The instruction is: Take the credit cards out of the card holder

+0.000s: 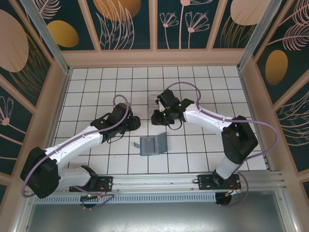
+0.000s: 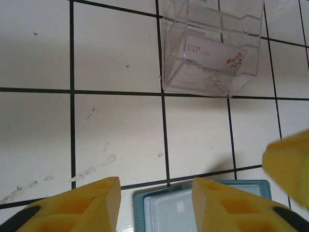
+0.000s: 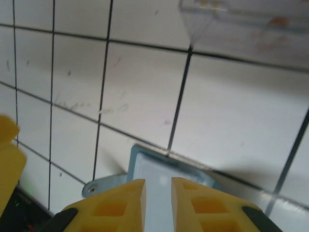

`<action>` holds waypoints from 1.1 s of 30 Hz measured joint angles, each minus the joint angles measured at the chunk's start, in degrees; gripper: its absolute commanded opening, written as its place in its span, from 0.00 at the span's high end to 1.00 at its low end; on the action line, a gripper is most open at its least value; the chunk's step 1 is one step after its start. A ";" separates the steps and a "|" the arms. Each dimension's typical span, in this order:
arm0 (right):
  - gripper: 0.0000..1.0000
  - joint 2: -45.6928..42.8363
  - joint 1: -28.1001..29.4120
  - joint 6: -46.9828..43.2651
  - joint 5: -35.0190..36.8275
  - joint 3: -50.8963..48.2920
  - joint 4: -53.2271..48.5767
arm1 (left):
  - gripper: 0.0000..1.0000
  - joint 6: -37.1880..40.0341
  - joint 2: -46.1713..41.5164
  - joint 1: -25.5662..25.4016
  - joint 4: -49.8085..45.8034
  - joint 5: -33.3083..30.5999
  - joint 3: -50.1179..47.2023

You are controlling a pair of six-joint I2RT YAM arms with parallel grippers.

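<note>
The slate-blue card holder (image 1: 152, 146) lies open on the white tiled floor, one half tilted up. My left gripper (image 2: 155, 193) hovers over its corner (image 2: 166, 212), jaws open, nothing between them. Clear pocket windows show on the card holder, with pale layered edges. My right gripper (image 3: 158, 186) hangs over the card holder (image 3: 159, 169) near its snap tab (image 3: 89, 188). Its fingers stand a narrow gap apart, and I see nothing gripped. A whitish credit card (image 2: 212, 55) printed "VIP" lies inside a clear plastic box (image 2: 212, 43).
The two grippers (image 1: 135, 123) (image 1: 157, 117) are close together; a right finger (image 2: 289, 169) shows in the left wrist view, a left finger (image 3: 7, 154) in the right wrist view. The clear box (image 3: 241, 19) sits just beyond. Wooden walls ring the floor.
</note>
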 measured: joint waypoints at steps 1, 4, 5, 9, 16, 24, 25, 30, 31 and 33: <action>0.79 -0.68 0.72 0.76 0.00 -0.55 0.17 | 0.53 0.52 0.17 0.00 -0.13 0.37 0.20; 0.79 -2.49 2.58 2.67 0.04 -1.97 0.85 | 0.51 1.70 0.44 -0.02 -0.85 1.86 1.16; 0.79 -3.10 3.02 3.30 0.00 -2.58 1.18 | 0.50 2.08 0.48 -0.02 -1.14 2.25 1.60; 0.78 -4.81 4.24 6.03 -0.07 -5.44 2.75 | 0.43 3.63 0.57 -0.02 -1.18 4.39 2.60; 0.78 -4.98 6.86 9.09 -0.35 -7.19 4.57 | 0.37 3.69 -3.76 0.00 0.74 5.40 -0.20; 0.77 -4.22 9.64 12.92 -0.94 -9.53 8.22 | 0.37 1.51 -6.43 -0.02 -3.08 -0.92 0.02; 0.77 -3.74 10.01 13.11 -1.11 -9.53 8.66 | 0.37 1.11 -6.75 -0.02 -4.15 -2.10 0.02; 0.72 -0.63 11.56 14.43 -1.73 -9.46 9.94 | 0.37 -0.22 -11.69 0.00 -6.49 -5.77 -0.50; 0.72 0.33 11.93 14.58 -1.86 -9.35 10.14 | 0.37 -0.44 -13.05 -0.02 -6.56 -6.23 -0.74; 0.71 2.10 12.57 14.62 -1.92 -9.05 10.47 | 0.36 -0.81 -15.45 0.00 -6.69 -6.95 -1.38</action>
